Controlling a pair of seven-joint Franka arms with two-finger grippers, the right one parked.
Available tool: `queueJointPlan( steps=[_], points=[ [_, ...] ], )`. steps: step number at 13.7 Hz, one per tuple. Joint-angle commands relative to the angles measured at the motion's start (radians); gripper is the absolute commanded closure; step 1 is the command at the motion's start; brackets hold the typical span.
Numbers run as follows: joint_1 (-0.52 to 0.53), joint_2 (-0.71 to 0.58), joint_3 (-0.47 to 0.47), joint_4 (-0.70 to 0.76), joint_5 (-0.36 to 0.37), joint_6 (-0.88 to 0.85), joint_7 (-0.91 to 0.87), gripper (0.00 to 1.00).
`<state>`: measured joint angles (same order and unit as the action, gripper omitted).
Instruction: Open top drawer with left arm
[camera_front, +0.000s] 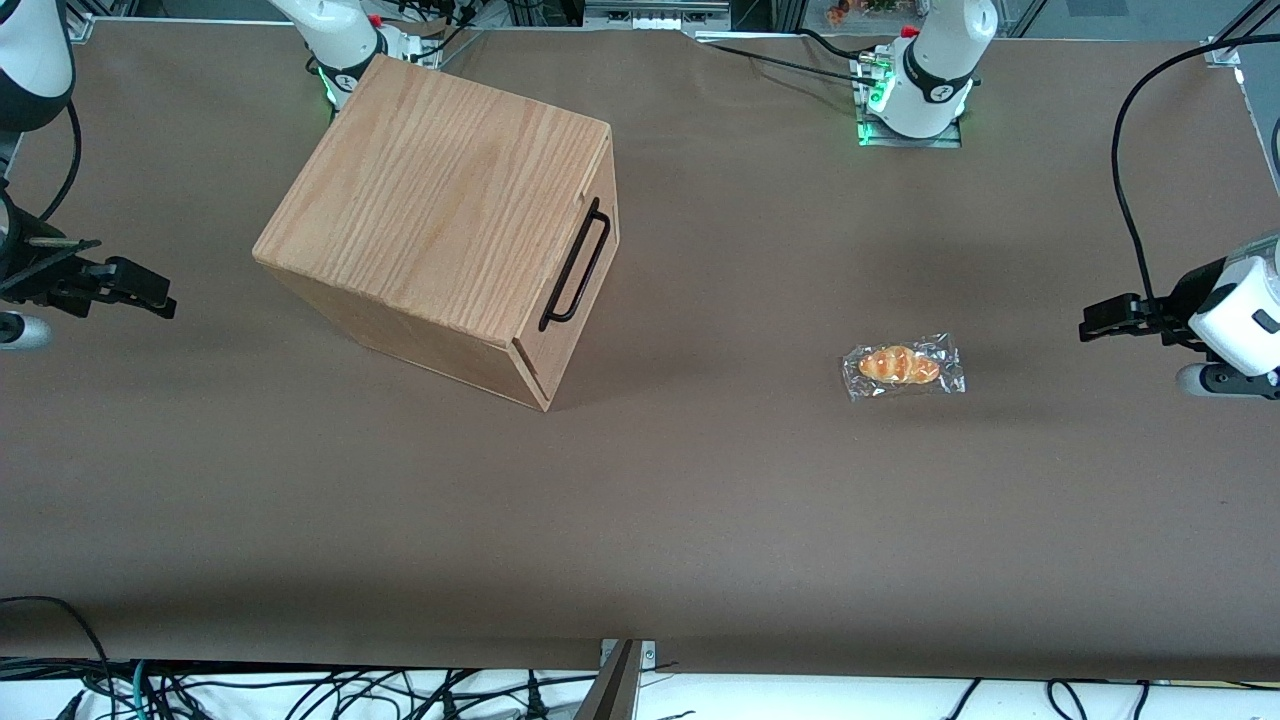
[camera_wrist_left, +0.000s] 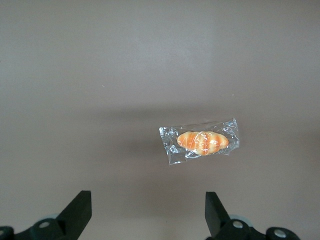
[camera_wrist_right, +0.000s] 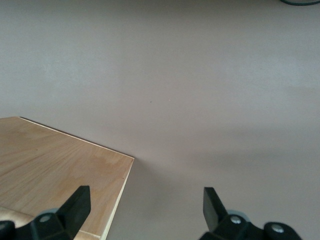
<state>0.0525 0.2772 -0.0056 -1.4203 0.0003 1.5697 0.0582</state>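
My gripper (camera_front: 1095, 327) hung at the working arm's end of the table (camera_front: 700, 500), fingers spread wide and holding nothing; the wrist view confirmed the two fingertips (camera_wrist_left: 80, 210) well apart above bare surface. The box (camera_front: 440, 215) stood well away toward the parked arm's end, rotated on the table, with one drawer (camera_front: 570, 300) visible on its front, shut flush by my judgement. One handle (camera_front: 576, 265), a thin black bar, ran across that front, its long axis from about one o'clock down to seven o'clock in the front view. From my gripper the handle lay at roughly nine o'clock in that view, slightly farther from the front camera, with one wrapped bun (camera_front: 903, 366) between us and somewhat nearer the camera. The wrist view showed that bun (camera_wrist_left: 202, 142) ahead of my fingers, not the drawer. Count: one box, one drawer seen, one handle, one bun. I judged the approach not yet begun; the coming move called for a long traverse past the bun and a wrist turn to set the fingers across the bar.
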Motion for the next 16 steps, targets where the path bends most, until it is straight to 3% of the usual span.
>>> queueJointPlan(
  steps=[1,16],
  points=[
    [0.009,-0.003,0.001,0.015,-0.02,-0.031,0.029,0.0],
    [-0.023,0.0,-0.011,0.015,-0.043,-0.031,0.005,0.0]
  ],
)
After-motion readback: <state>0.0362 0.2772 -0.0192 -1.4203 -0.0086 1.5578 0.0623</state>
